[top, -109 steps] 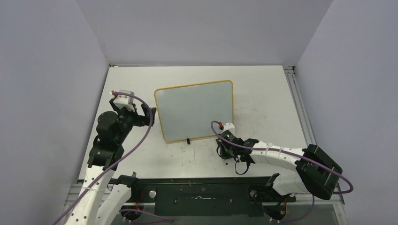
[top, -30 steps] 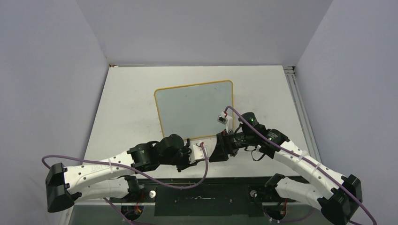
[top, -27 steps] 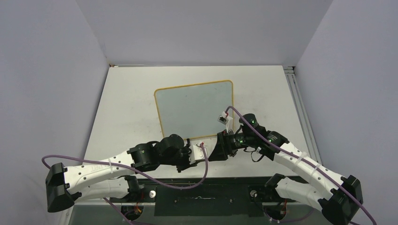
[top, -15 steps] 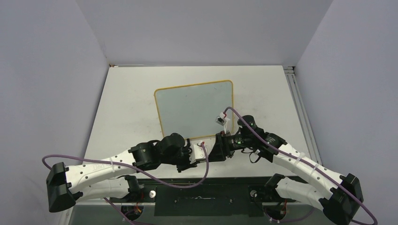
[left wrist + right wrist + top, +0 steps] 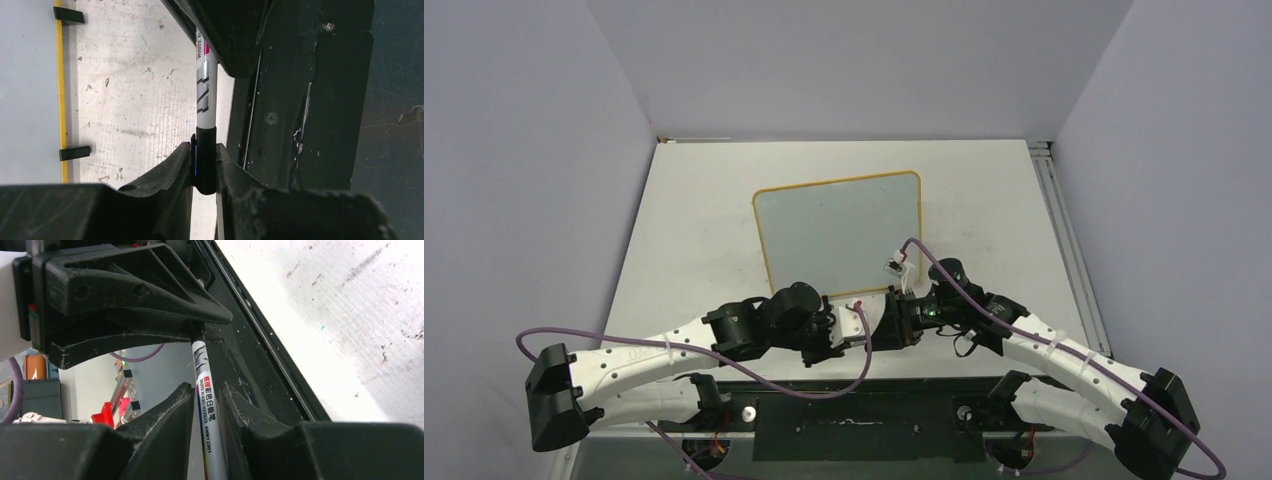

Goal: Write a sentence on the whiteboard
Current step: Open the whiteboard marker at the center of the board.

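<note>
While left end effector (image 5: 204,150) pinches cap (image 5: 205,162), right end effector (image 5: 207,396) grips marker (image 5: 201,367).

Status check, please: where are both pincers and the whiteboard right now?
Left pincer shut on marker cap; right pincer closed on marker barrel. Whiteboard blank, nothing written yet. Nothing lying on it.
</note>
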`<state>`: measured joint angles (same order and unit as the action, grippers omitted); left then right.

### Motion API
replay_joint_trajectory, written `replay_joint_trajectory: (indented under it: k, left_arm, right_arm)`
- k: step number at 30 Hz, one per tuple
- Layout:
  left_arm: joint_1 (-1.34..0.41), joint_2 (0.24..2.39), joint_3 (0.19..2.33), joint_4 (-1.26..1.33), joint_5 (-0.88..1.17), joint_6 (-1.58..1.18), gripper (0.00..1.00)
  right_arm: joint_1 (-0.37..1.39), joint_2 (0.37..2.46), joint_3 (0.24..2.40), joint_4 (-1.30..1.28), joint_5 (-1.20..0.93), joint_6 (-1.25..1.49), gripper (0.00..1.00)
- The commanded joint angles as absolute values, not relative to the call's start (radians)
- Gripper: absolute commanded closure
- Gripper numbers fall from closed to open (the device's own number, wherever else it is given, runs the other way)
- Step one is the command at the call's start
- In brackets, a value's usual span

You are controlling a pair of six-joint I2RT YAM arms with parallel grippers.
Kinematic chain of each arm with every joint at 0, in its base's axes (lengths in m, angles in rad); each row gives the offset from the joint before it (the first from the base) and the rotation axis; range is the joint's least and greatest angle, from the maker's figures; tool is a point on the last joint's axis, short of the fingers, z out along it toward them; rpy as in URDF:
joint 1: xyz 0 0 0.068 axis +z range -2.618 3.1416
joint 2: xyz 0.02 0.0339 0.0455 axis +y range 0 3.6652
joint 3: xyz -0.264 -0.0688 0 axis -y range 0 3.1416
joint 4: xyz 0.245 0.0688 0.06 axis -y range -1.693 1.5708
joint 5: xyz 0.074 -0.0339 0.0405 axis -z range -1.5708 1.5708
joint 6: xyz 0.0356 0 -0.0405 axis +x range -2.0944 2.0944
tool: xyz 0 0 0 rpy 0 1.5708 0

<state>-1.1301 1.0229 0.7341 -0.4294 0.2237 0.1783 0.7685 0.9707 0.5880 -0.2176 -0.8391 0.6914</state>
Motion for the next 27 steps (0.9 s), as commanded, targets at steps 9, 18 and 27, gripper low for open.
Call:
replay_joint_trajectory:
  k: [9, 18, 27]
  left_arm:
    - [-1.121, 1.013, 0.756, -0.359, 0.242, 0.168, 1.0]
    - [-1.122, 0.965, 0.704, -0.32, 0.08, 0.195, 1.0]
    - [-1.114, 0.904, 0.624, -0.281, -0.113, 0.25, 1.0]
  right_arm:
    - [0.776, 0.823, 0.492, 0.058, -0.783, 0.838, 0.92]
    - [0.759, 0.724, 0.558, -0.075, -0.676, 0.688, 0.95]
    - [0.748, 0.771, 0.794, -0.402, -0.573, 0.35, 0.95]
